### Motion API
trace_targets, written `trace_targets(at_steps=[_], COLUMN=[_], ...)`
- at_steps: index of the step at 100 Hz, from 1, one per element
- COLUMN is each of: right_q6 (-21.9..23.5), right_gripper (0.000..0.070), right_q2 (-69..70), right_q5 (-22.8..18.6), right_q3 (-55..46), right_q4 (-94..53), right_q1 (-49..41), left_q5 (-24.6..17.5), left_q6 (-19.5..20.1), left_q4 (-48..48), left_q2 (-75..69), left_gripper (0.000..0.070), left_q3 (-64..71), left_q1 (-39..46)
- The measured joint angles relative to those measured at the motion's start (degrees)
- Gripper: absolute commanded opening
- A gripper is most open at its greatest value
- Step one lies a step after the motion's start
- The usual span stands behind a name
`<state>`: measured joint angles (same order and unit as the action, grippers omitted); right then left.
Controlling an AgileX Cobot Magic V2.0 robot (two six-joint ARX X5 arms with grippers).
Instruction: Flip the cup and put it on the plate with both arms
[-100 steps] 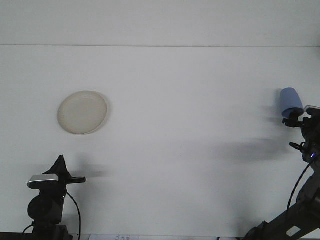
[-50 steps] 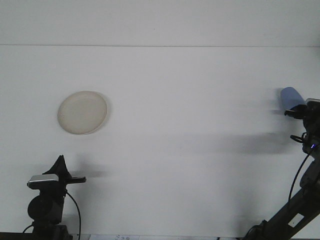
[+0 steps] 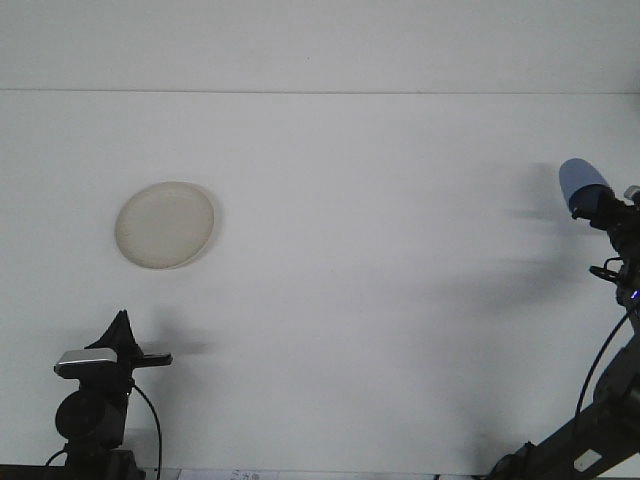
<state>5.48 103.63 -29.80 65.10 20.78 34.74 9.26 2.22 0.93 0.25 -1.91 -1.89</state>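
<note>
Cup (image 3: 583,185), blue and tilted with its closed end up and to the left, sat clamped in the right gripper (image 3: 600,207) at the far right edge of the view, lifted clear of the table. The right arm's dark links and cable ran down from it to the bottom right corner.

Well away to the left of those fingers lay the plate (image 3: 165,224), pale and round, flat on the table. Between cup and plate the white table (image 3: 380,300) stretched bare, leaving wide open room for a crossing move. The left gripper (image 3: 122,330) stood low, below the plate, near the bottom left; whether its fingers were spread or closed could not be told.

The table's far edge met a plain white wall. Soft shadows fell beneath the right arm.

Compared with half a second before, the cup was higher and leaned further over, and the right gripper had risen with it. Plate and left arm had not moved.
</note>
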Motion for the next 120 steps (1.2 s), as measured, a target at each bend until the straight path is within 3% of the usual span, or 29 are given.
trace_targets(at_steps=[11,30,53,71,98,120], right_q6=[2.6,5.0,4.8,1.9,-1.3,-1.7], right_gripper=[0.0002,0.0002,0.0002,0.0002,0.0002,0.0002], right_q2=[-9.7,-25.6,-40.1,-38.1,-29.9,-20.0], right_q5=[1.2,8.5,9.2,11.0,22.4,22.9], right_q3=[0.0,0.2,2.3,10.6,14.3,14.3], right_q4=[-9.1,-30.1,-51.9,-70.7,-85.7,-88.1], right_q1=[-1.2,-8.4,-23.1,-40.0,-63.4,-75.2], left_q5=[0.0,0.0,0.0,0.0,0.0,0.0], left_q6=[0.0,0.0,0.0,0.0,0.0,0.0], left_q4=[0.0,0.0,0.0,0.0,0.0,0.0], left_q2=[0.0,0.0,0.0,0.0,0.0,0.0], left_gripper=[0.0016,0.0016,0.0016,0.0016,0.0016,0.0016], left_q3=[0.0,0.0,0.0,0.0,0.0,0.0], left_q1=[0.0,0.0,0.0,0.0,0.0,0.0])
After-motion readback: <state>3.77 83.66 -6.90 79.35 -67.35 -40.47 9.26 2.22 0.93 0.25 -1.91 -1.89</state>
